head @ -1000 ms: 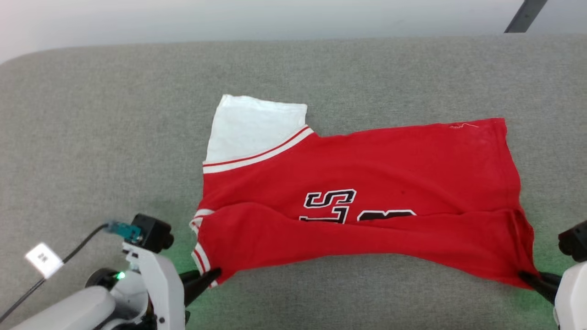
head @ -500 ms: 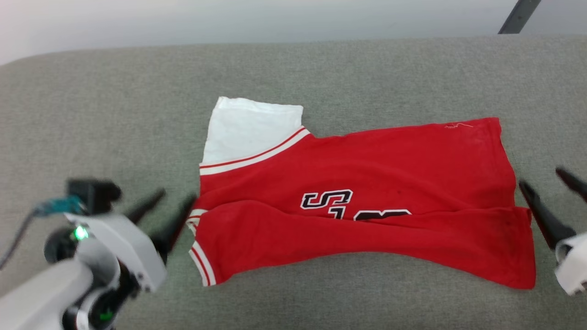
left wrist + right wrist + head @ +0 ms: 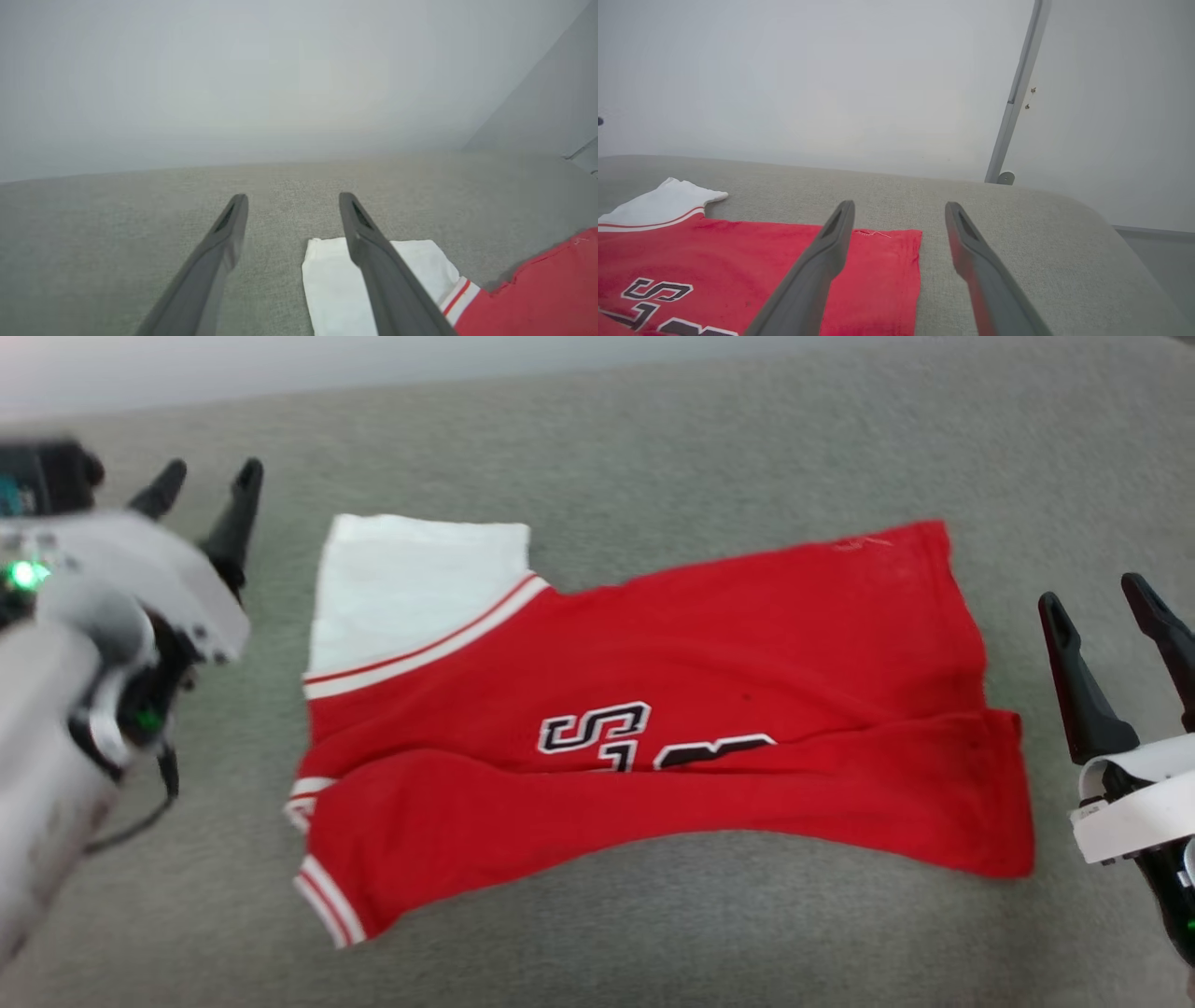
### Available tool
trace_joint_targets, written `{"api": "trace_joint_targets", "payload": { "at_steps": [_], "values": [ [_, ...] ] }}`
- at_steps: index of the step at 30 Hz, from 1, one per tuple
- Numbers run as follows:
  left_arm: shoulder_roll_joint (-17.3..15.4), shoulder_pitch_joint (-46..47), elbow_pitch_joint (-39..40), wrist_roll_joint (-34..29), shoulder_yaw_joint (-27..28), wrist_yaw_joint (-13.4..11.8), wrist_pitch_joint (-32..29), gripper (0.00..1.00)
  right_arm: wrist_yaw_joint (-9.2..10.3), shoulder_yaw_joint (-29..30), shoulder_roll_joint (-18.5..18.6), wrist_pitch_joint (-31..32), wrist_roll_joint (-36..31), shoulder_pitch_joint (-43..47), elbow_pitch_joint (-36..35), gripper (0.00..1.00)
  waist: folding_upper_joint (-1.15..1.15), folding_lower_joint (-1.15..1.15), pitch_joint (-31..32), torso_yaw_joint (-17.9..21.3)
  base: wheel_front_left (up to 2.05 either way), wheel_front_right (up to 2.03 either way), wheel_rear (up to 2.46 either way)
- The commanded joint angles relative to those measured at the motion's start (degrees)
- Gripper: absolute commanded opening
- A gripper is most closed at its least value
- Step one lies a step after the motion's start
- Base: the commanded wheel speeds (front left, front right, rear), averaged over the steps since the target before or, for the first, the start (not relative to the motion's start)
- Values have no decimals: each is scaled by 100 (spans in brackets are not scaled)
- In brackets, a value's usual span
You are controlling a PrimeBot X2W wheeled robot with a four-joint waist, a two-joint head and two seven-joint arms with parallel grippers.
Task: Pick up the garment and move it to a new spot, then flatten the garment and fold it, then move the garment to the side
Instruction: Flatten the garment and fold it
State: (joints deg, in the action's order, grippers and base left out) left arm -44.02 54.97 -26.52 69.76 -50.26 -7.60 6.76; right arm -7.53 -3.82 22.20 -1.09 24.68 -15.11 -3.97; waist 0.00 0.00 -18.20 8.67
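Half-folded garment (image 3: pixel 653 728) between open, empty grippers

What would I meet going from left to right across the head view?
Dark-fingered left pincer → soft bright-red sports top with a white sleeve end → dark-fingered right pincer.

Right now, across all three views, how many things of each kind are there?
Garment: 1
Grippers, jaws open: 2, left gripper, right gripper
Grey padded surface: 1
Metal pole: 1
Total: 5
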Motion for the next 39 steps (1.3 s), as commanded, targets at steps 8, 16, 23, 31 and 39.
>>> {"api": "trace_joint_targets", "payload": {
  "at_steps": [8, 16, 23, 31, 39],
  "values": [
    [280, 1093, -1405, 256, -435, 331, -2360, 100, 9, -93, -64, -189, 128, -129, 183, 100, 0, 0, -466, 688, 0, 0, 0],
    [322, 1615, -2002, 519, -769, 674, -4358, 100, 9, -181, 6, -145, 164, -172, 144, 100, 0, 0, -593, 832, 0, 0, 0],
    [564, 1714, -2197, 480, -868, 1012, -4482, 0, 9, -426, 291, 237, 288, -528, 77, 100, 0, 0, -783, 694, 0, 0, 0],
    [965, 1933, -2331, 369, -916, 1283, -4285, 0, 9, -1298, 888, 1984, 530, -1807, 699, 100, 0, 0, -987, 334, 0, 0, 0],
    [1353, 2165, -2303, 260, -1033, 1465, -4104, 0, 9, -2387, 1254, 3969, 1371, -3555, 2128, 100, 0, 0, -1168, -137, 0, 0, 0]
  ]
}}
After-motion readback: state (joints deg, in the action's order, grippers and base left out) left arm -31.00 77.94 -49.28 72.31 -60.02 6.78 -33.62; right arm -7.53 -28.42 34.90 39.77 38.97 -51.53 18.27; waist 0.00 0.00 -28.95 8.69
